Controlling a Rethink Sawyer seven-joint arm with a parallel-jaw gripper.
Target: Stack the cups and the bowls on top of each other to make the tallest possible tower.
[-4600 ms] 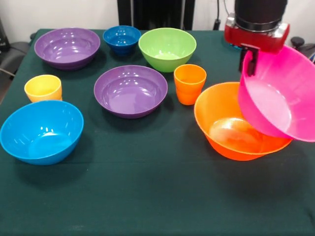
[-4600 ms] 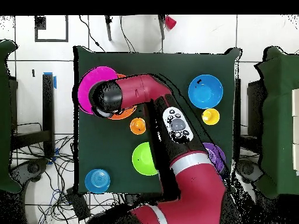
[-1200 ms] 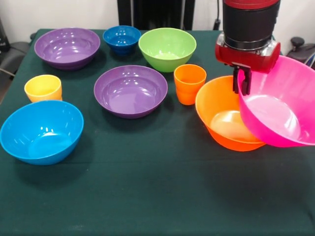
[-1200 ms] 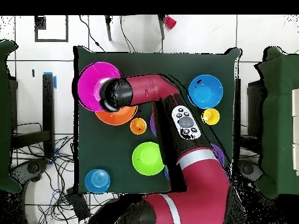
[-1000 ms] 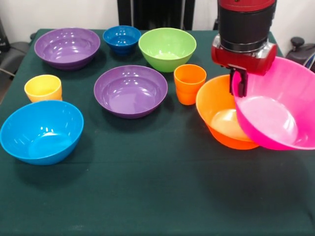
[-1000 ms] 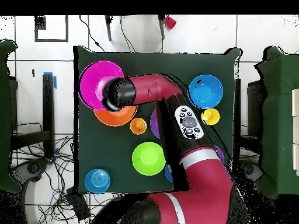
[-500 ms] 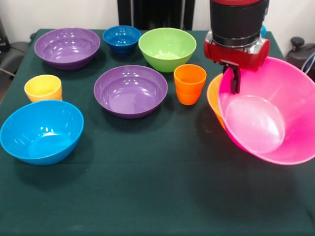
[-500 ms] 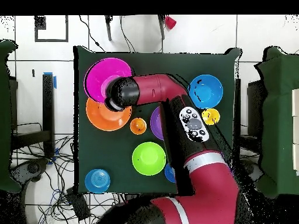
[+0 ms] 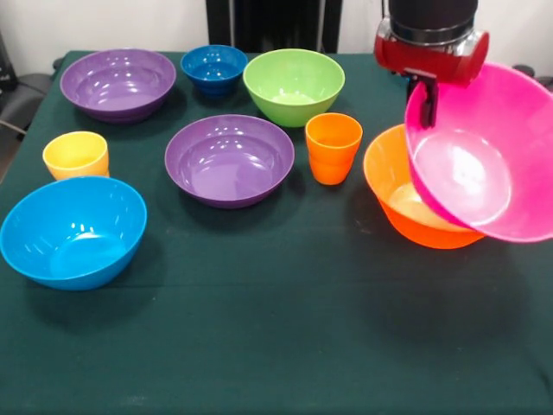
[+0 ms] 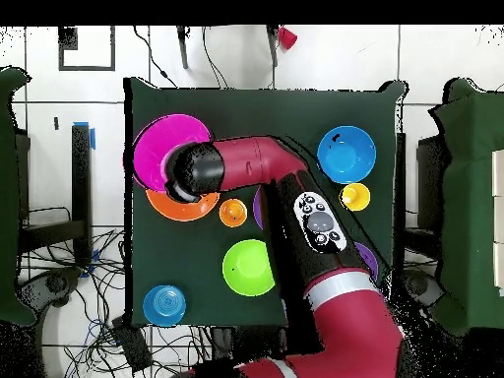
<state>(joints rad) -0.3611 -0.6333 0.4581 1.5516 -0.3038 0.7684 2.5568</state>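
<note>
- In the front view, going from the left: the light blue bowl (image 9: 73, 230) sits at the left edge of the table (image 9: 276, 346), with the yellow cup (image 9: 76, 155) just behind it.
- A purple bowl (image 9: 117, 83) stands at the far left corner; the small dark blue bowl (image 9: 214, 67) is beside it, and the green bowl (image 9: 294, 85) comes next along the back.
- The second purple bowl (image 9: 229, 159) sits mid-table, the orange cup (image 9: 333, 146) just to its right.
- In the overhead view the arm (image 10: 325, 256) covers most of both purple bowls and hides the small dark blue bowl; only slivers of purple show beside it.
- The large orange bowl (image 9: 406, 207) rests on the table at the right, its right half hidden behind the pink bowl (image 9: 484, 164).
- The pink bowl is lifted and tilted, its opening turned toward the camera, overlapping the orange bowl; whether the two touch cannot be told. Its right side is cut off by the picture edge.
- The gripper (image 9: 429, 102) pinches the pink bowl's upper left rim; one dark finger (image 9: 429, 108) shows on the bowl's inner side, the other is hidden behind the wall.
- A separate light blue dish (image 10: 163, 305) shows on the table at the lower left in the overhead view.
</note>
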